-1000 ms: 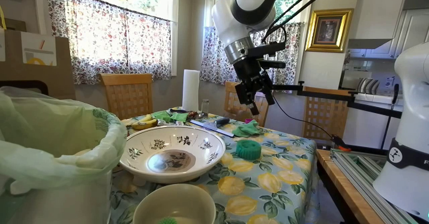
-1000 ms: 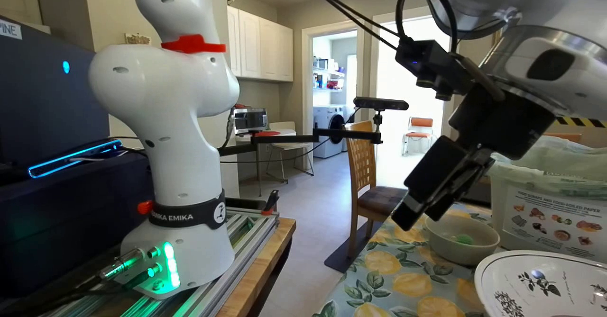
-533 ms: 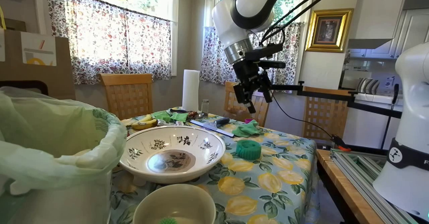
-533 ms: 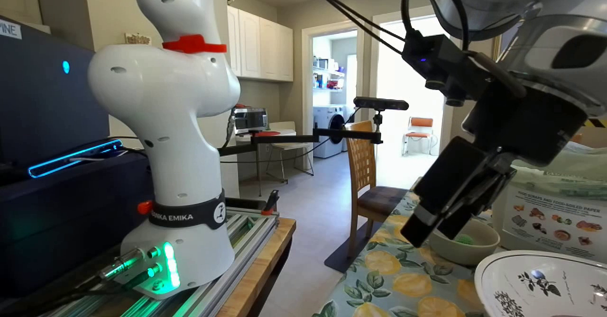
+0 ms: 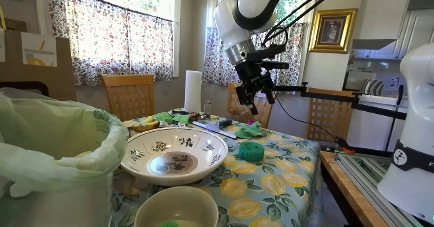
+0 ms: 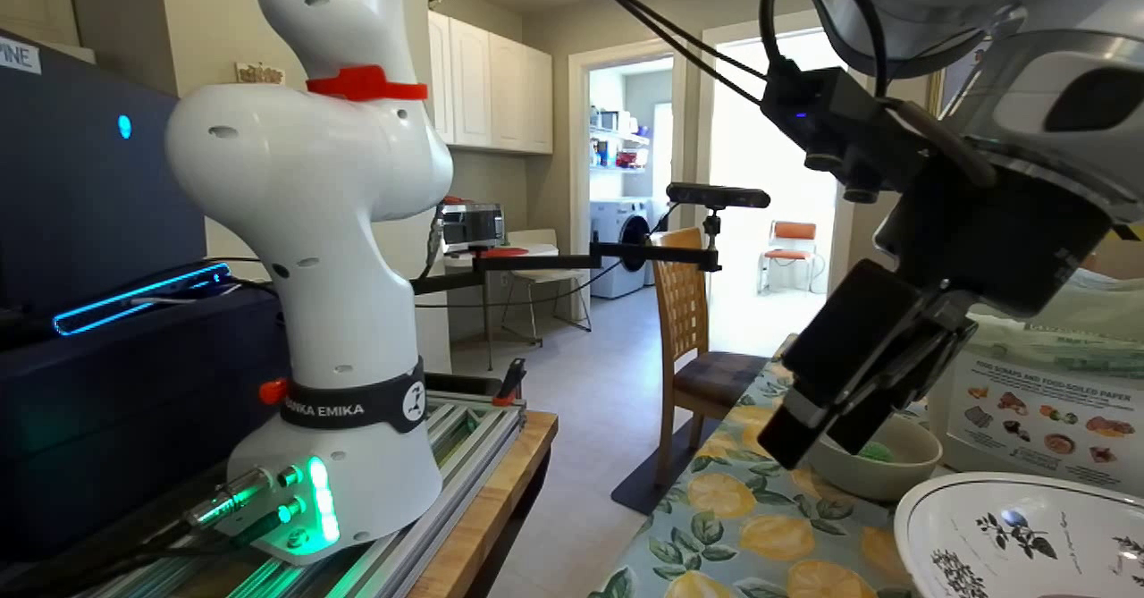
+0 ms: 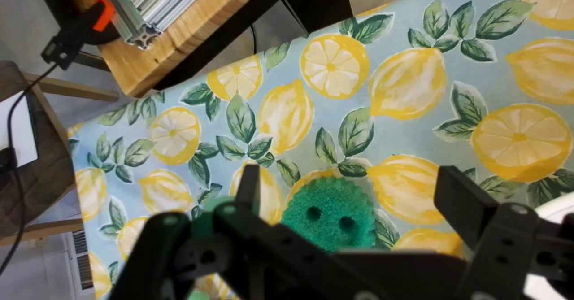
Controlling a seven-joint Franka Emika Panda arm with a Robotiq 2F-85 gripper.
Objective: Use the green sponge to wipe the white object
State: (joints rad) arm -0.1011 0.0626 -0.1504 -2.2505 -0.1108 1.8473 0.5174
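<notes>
The green sponge (image 5: 251, 151) is a thick round piece with a scalloped edge, lying on the lemon-print tablecloth. In the wrist view the sponge (image 7: 334, 210) shows two holes; its lower part is hidden by the gripper. My gripper (image 7: 350, 174) is open and empty above it, the sponge lying between the fingers in that view. In the exterior views the gripper (image 5: 261, 105) (image 6: 818, 433) hangs clear of the table, tilted. The white object, a plain cream bowl (image 5: 203, 203), stands at the near end of the table; it also shows in an exterior view (image 6: 871, 482).
A wide patterned dish (image 5: 206, 154) stands between the cream bowl and the sponge. A small green spiky ball (image 5: 169, 223) lies in the bowl. A lined bin (image 5: 67, 193), green cloth (image 5: 249, 130), long flat tool (image 5: 213, 129), bananas (image 5: 145, 124) and paper towel roll (image 5: 193, 91) surround it.
My gripper has moved slightly down and sideways, toward the patterned dish in an exterior view. It is almost still over the last half second. The sponge and dishes have not moved.
</notes>
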